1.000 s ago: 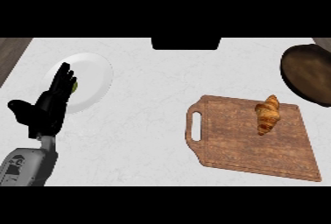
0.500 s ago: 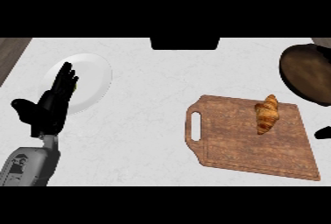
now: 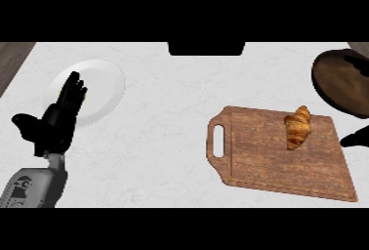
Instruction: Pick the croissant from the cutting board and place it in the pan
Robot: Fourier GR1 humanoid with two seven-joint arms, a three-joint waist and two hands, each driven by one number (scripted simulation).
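One croissant (image 3: 297, 128) lies on the cutting board (image 3: 281, 163), near the board's far right corner, its length running roughly from the far edge toward the near edge; nothing touches it. At the bench's far right corner sits the dark pan (image 3: 340, 83), well apart from the board's handle slot; a white plate (image 3: 101, 90) rests near the far left corner. Resting at the left edge, the left hand (image 3: 57, 124) has straight, closed-together fingers over the plate's rim; the right hand (image 3: 356, 140) shows only as a dark tip at the right edge, fingers unreadable.
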